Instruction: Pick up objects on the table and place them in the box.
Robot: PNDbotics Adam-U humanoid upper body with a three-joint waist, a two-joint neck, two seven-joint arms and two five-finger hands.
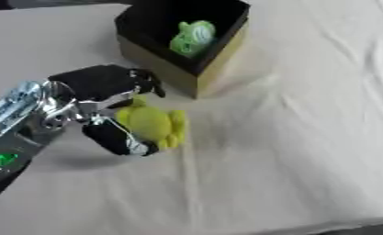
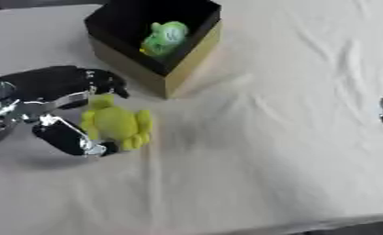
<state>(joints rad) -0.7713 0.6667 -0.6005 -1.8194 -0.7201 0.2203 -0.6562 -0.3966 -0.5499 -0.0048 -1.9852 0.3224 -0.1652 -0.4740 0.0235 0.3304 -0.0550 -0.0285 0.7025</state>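
Yellow soft turtle-shaped toy (image 1: 152, 124) sits on the white cloth-covered table (image 1: 290, 151), my left hand (image 1: 106, 98) open around it, black-lined cardboard box (image 1: 196, 69) just beyond, up and right, green toy (image 1: 193, 37) inside.

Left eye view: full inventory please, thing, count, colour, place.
Square cardboard box: one, tan outside, black inside, far centre of the table.
Light green soft toy: one, inside the box.
Yellow-green soft toy: one, on the cloth near the box, between the left hand's thumb and fingers.
White wrinkled tablecloth: one, covers the table.
Left hand: black and silver, fingers open round the yellow-green toy.
Right arm: dark sliver at the right eye view's right edge; hand unseen.
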